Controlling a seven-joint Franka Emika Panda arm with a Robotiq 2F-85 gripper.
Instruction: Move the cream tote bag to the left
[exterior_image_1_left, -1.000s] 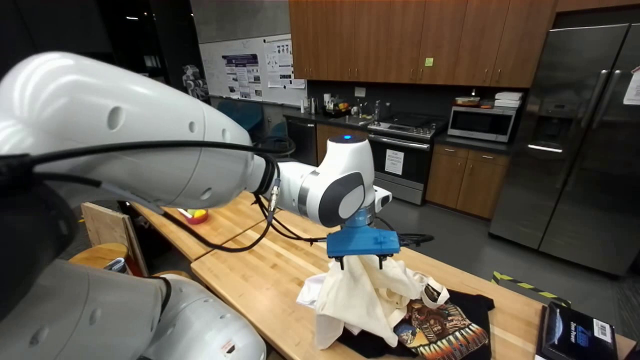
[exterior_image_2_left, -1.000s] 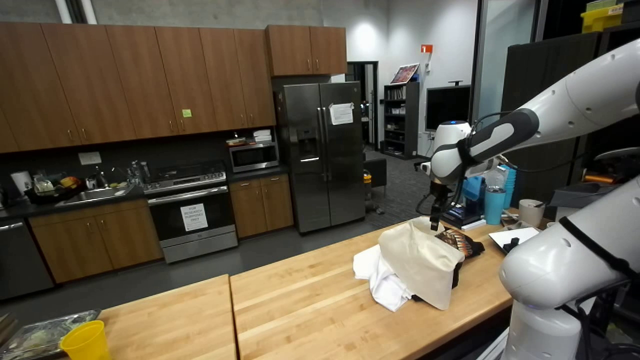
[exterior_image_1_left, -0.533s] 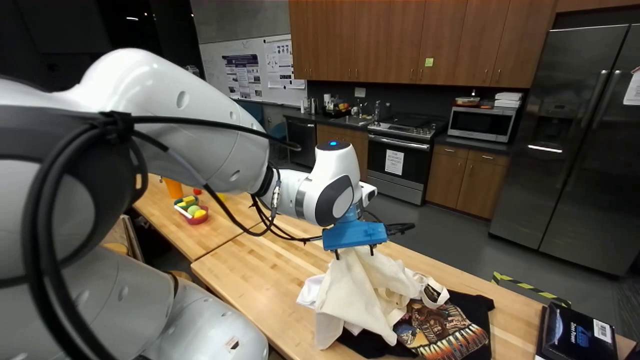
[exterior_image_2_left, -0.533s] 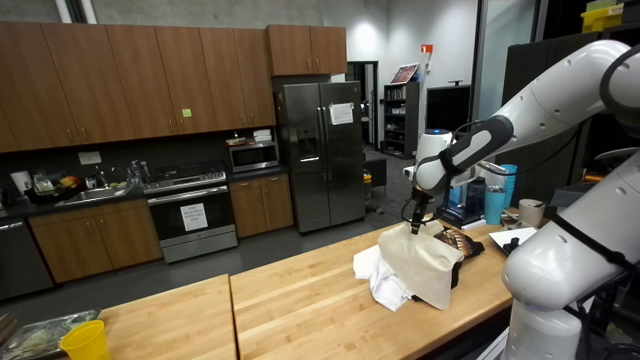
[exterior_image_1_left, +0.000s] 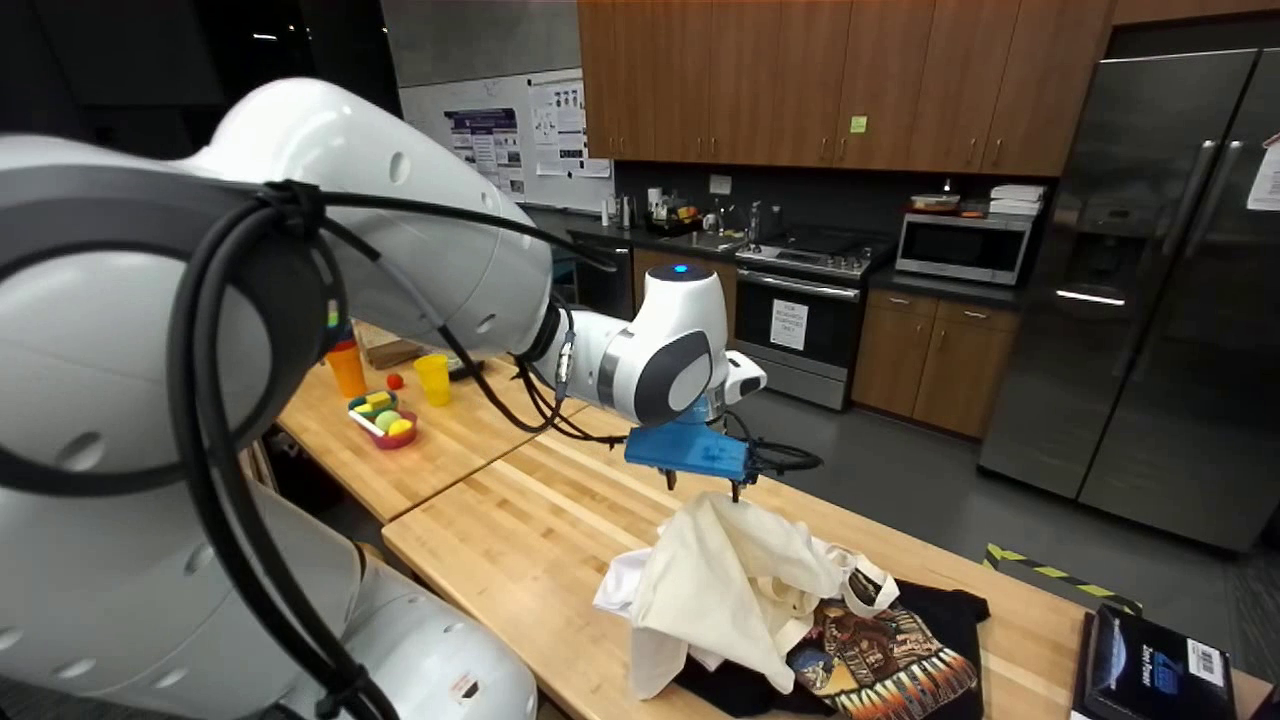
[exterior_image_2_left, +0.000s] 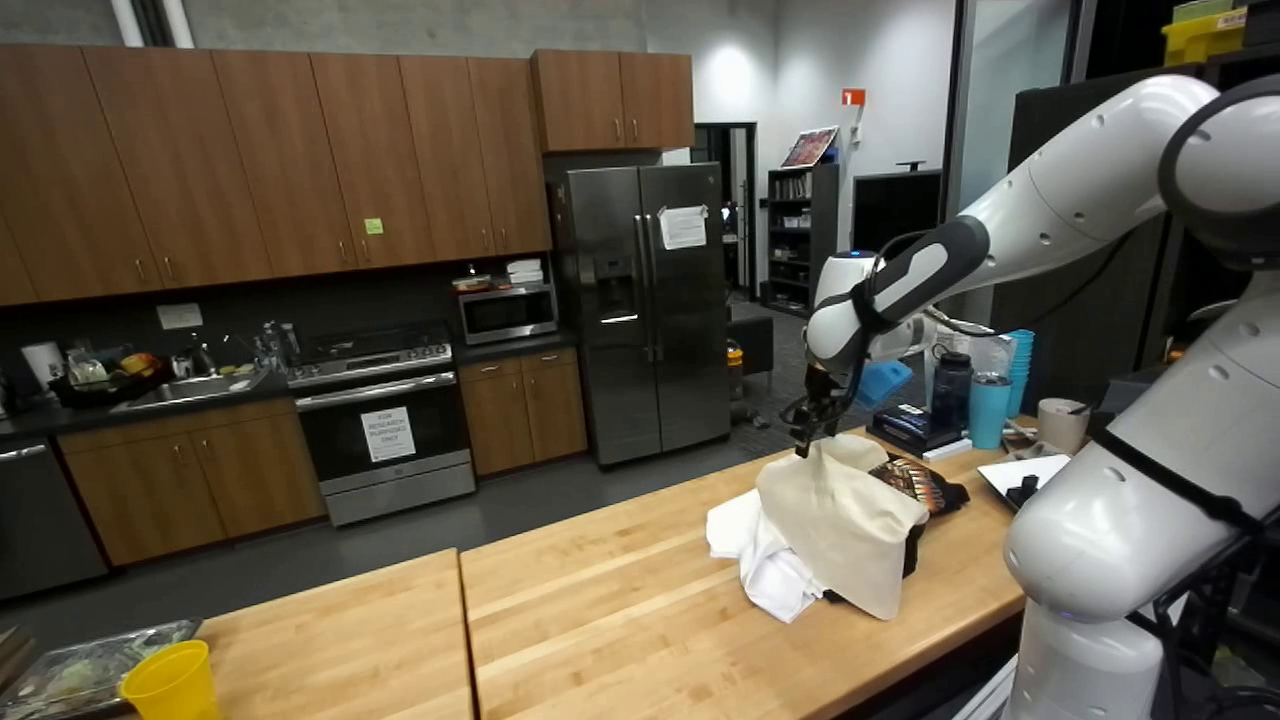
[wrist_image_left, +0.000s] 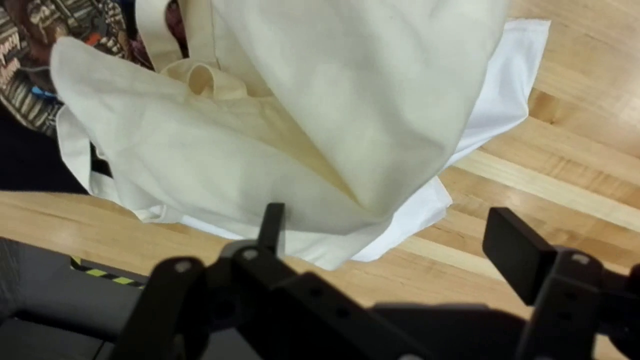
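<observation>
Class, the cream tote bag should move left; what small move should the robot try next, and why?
Probably ease the open jaws over the raised fold of the cream tote bag: in the wrist view they grip nothing, while the fold narrows toward the gap between them.

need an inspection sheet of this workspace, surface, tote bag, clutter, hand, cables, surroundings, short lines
Surface: light wooden table, no spill seen
Job's things: cream tote bag, crumpled, partly over white cloth and black printed fabric
Clutter: black box, yellow cup, blue tumbler
Hand: open, gripping nothing, close to the bag's top; contact unclear
Cables: black cables strapped to the arm, looping beside the hand
Surroundings: oven, microwave and fridge beyond the table
</observation>
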